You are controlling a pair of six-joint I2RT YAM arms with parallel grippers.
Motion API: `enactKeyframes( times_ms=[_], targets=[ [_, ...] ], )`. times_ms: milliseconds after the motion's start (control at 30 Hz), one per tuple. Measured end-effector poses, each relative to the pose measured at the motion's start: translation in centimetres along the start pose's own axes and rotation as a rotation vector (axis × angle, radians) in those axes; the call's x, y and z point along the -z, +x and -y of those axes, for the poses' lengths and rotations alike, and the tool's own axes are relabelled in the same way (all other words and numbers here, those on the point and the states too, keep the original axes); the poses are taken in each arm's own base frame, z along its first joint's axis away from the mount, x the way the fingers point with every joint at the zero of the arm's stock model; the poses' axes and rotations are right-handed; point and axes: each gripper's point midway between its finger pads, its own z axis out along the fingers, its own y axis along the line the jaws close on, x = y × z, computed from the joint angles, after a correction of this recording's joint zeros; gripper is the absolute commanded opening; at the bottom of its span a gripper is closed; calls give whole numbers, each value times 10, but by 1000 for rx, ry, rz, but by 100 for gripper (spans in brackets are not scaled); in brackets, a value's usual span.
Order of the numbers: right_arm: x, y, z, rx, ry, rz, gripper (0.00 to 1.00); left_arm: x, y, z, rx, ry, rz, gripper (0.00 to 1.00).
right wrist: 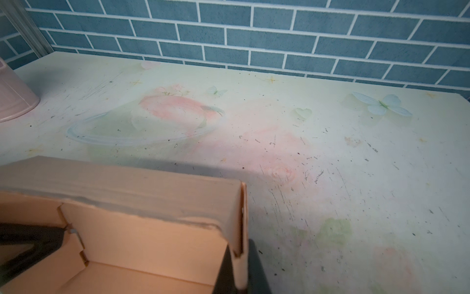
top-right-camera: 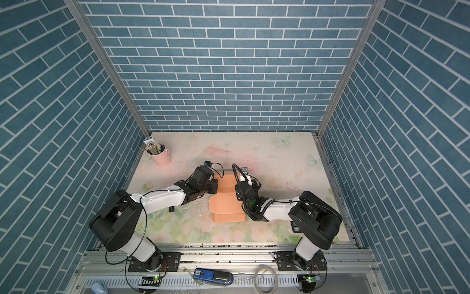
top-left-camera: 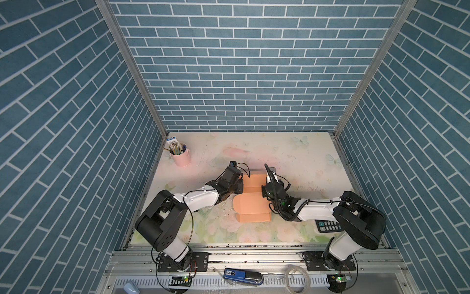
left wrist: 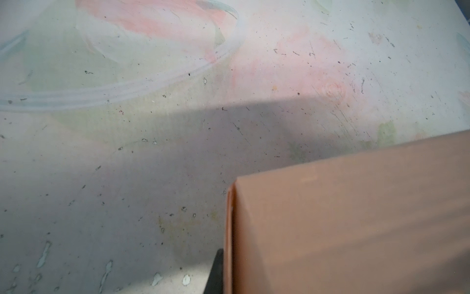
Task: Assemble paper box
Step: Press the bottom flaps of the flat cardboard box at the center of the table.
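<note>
The peach-orange paper box (top-left-camera: 253,184) stands partly folded mid-table in both top views, its lid panel (top-left-camera: 251,206) lying flat toward the front. My left gripper (top-left-camera: 241,187) is shut on the box's left side wall. In the left wrist view only one black finger (left wrist: 216,275) shows beside that wall (left wrist: 330,229); the other is hidden behind the cardboard. My right gripper (top-left-camera: 265,188) is shut on the right side wall. Both of its dark fingers clamp the double-layered wall (right wrist: 239,229) in the right wrist view, where the left arm's finger (right wrist: 30,241) shows inside the box.
A pink cup of pens (top-left-camera: 181,155) stands at the back left. A black calculator (top-left-camera: 329,226) lies under the right arm near the front right. A blue device (top-left-camera: 243,276) rests on the front rail. Brick-patterned walls enclose three sides.
</note>
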Motion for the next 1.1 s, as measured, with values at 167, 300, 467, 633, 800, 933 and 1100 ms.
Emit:
enactKeyframes(
  times_ms=[167, 300, 467, 633, 800, 933, 1100],
  targets=[
    [2, -3, 0, -16, 21, 9, 0, 5, -7, 0, -18, -61, 6, 5],
    [3, -7, -1, -30, 34, 17, 0, 9, -12, 0, -27, -113, 9, 4],
    [5, -7, -2, -33, 42, 21, 0, 10, -12, -5, -19, -159, 8, 4],
    [8, -5, -6, -35, 37, 17, 0, 11, -9, -9, -21, -196, 0, 4],
    [7, -10, -7, -46, 40, 26, 0, 9, -14, -10, -15, -224, 2, 6],
    [8, -11, -7, -47, 47, 30, 0, 6, -17, -11, -7, -247, 7, 11],
    [8, -9, -8, -41, 49, 26, 0, 0, -13, -14, -1, -271, 0, 16]
  ],
)
